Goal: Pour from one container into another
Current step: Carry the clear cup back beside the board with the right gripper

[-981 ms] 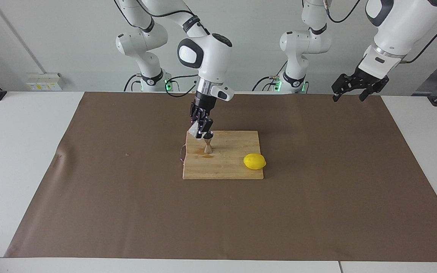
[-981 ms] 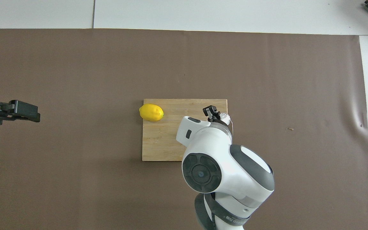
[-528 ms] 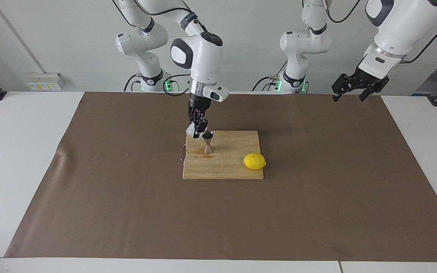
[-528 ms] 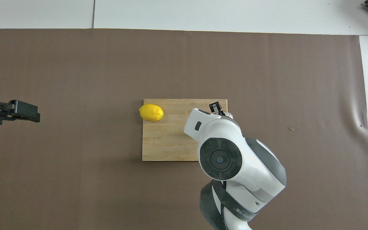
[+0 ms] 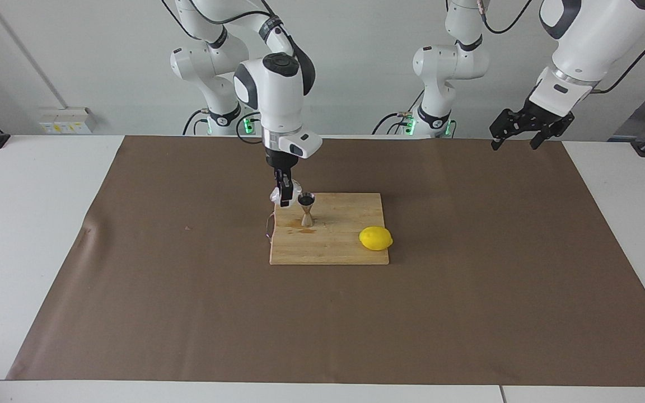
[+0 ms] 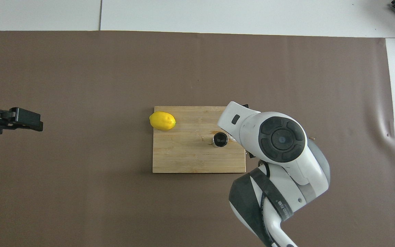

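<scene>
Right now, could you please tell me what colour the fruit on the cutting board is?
The lemon is bright yellow, clearest in the facing view.

Right claw (image 5: 283,197) grips the glass cup (image 5: 276,195) beside the jigger (image 5: 306,209) on the board (image 5: 345,246).

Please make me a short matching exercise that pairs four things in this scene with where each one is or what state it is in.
Things:
1. jigger
2. lemon
3. glass cup
4. left gripper

Places or states:
A. held by the right gripper
B. open, waiting above the table's edge
C. standing upright on the board
D. lying at the board's corner

Pairs: 1-C, 2-D, 3-A, 4-B
</scene>
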`<state>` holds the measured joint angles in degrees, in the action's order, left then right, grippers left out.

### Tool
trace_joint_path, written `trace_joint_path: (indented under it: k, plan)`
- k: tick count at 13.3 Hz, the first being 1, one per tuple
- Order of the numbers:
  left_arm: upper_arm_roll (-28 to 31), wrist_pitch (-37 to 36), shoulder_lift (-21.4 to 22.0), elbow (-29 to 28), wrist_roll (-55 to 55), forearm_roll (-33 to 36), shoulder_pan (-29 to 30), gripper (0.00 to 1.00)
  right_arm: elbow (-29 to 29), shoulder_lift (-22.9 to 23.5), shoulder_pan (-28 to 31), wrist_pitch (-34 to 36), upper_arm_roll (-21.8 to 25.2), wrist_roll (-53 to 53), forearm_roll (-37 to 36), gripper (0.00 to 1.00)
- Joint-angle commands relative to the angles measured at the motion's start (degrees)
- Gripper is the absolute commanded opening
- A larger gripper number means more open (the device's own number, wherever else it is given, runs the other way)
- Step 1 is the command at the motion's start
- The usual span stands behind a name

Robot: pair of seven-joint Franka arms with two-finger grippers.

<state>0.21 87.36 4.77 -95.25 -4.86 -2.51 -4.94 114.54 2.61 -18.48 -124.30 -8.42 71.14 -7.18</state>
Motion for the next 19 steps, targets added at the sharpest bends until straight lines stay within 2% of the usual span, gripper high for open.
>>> trace_joint_path:
  k: [1, 9, 12, 15, 19]
  plan:
    - [0.05, -0.61, 1.12, -0.81, -0.76, 1.19, -0.16, 1.0, 2.44, -0.41, 4.84, -1.47, -0.36, 6.27, 6.8, 0.0]
    - [0.14, -0.61, 1.12, -0.81, -0.76, 1.11, -0.16, 1.0, 6.84, 2.3, 18.64, -1.12, -0.28, 27.1, 32.82, 0.0]
    - [0.05, -0.61, 1.04, -0.81, -0.76, 1.11, -0.16, 1.0, 8.5, 3.45, 22.6, -0.85, -0.28, 32.03, 36.61, 0.0]
    - [0.05, -0.61, 1.12, -0.81, -0.76, 1.11, -0.07, 1.0, 9.3, 5.55, 26.82, -1.2, -0.28, 36.86, 37.24, 0.0]
    - [0.05, -0.61, 1.12, -0.81, -0.76, 1.19, -0.07, 1.0, 9.3, 11.44, 32.53, -1.21, -0.28, 48.54, 43.37, 0.0]
